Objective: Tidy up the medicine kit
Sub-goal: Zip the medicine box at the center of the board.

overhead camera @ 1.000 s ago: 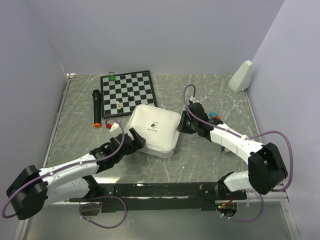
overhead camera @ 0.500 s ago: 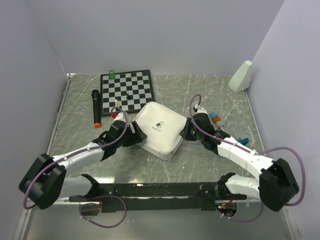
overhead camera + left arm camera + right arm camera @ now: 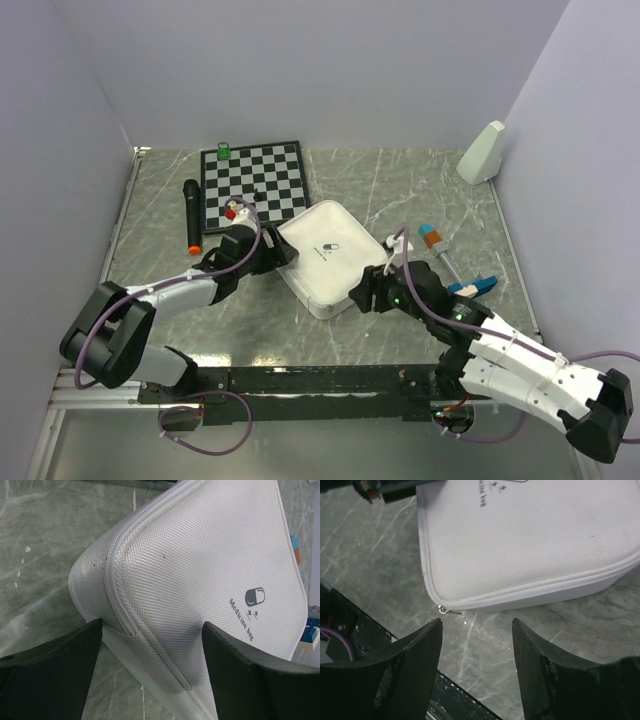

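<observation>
The medicine kit (image 3: 325,255) is a white zipped case with a pill logo, lying turned like a diamond in the middle of the table. My left gripper (image 3: 283,255) is at its left corner. In the left wrist view its jaws (image 3: 152,625) stand wide, one finger over the kit's lid (image 3: 200,565) and one beside its edge. My right gripper (image 3: 362,297) is open just short of the near right corner. In the right wrist view only table lies between its jaws (image 3: 477,625), and the metal zipper pull (image 3: 443,611) sticks out from the kit (image 3: 530,540) ahead of the left finger.
A chessboard (image 3: 254,183) with a few pieces lies behind the kit, a green piece (image 3: 224,151) at its far corner. A black microphone with an orange tip (image 3: 191,215) lies to its left. Blue and orange items (image 3: 432,237) lie to the right, a white object (image 3: 482,152) at the back right.
The kit has turned and slid slightly back and right. My left gripper moved forward along with its left corner. My right gripper drew back from the right edge to the near corner and opened.
</observation>
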`<state>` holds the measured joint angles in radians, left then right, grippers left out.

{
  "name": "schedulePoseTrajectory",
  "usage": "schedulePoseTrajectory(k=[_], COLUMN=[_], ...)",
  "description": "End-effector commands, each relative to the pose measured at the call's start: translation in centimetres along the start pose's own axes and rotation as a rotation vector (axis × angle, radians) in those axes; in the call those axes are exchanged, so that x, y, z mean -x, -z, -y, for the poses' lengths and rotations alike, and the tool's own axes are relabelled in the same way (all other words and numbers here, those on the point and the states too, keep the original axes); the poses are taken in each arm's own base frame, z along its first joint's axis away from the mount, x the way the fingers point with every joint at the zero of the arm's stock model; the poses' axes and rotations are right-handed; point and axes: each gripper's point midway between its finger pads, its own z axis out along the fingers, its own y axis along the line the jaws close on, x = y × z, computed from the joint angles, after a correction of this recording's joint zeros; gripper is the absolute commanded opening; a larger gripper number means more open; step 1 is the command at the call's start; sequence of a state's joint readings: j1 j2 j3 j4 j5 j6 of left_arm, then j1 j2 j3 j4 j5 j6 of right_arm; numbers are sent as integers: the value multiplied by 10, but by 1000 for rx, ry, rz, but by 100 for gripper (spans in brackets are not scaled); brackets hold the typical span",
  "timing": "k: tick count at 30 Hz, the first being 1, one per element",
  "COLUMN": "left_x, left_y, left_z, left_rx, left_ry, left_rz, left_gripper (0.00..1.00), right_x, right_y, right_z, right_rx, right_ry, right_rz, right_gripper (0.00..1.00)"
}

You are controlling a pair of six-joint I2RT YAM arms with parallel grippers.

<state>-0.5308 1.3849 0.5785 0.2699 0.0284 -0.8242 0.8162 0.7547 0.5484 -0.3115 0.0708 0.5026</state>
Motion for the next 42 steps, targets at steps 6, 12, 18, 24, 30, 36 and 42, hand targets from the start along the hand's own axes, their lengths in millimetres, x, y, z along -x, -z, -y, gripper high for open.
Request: schedulePoseTrajectory(k=[6, 12, 18, 24, 30, 36, 42], left_x=[25, 16, -12, -27, -32, -31, -29], left_y=[18, 30, 21, 13, 10, 11, 16], left_z=[13, 37, 50, 48, 45, 43, 39], left_rx=[5, -77, -87, -88, -79, -67, -59], left_ry=[97, 57, -24, -25, -36, -34, -26], left_rz=[86, 21, -111, -163, -177, -164, -145], left_gripper=[96, 97, 91, 88, 86, 86, 85], right_x=[-31, -19, -13, -28, -35, -43, -46], right_y=[-13, -31, -53, -60, -58, -58, -64], right_z=[-16, -27, -45, -44, -49, -54, -55], right_rx=[-1, -39, -46, -55, -26, -18, -27], right_ry=[165, 218, 250, 245, 255, 249, 248], right_rz=[21, 125, 128, 83, 82, 82, 81], right_gripper=[86, 89, 86, 81, 69, 59, 59])
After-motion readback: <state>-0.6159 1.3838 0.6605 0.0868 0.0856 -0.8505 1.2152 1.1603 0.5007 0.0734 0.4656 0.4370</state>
